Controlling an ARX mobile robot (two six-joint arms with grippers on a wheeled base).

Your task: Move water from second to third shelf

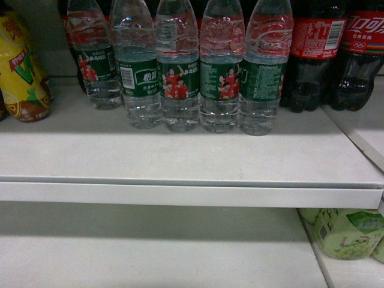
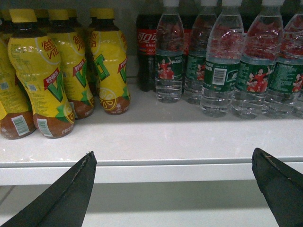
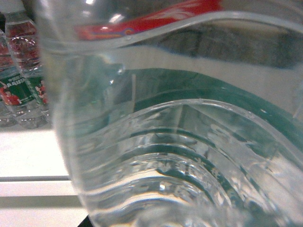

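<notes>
The right wrist view is filled by a water bottle (image 3: 180,142), so a grasp seems underway, though that gripper's state is hidden. The left gripper (image 2: 175,189) hangs open before the shelf (image 2: 151,165). Next: carry the bottle to the third shelf.

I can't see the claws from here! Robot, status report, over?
Left claw open, empty, facing the shelf edge. Water bottle fills the right wrist view; right claw itself unseen, grip unconfirmed. No obstruction seen.

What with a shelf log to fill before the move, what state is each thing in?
water bottles: upright, capped, full, on the shelf
cola bottles: upright, on the shelf
yellow bottles: upright, capped
left gripper: fingers apart, empty
nearest water bottle: fills right wrist view; grip unseen
</notes>
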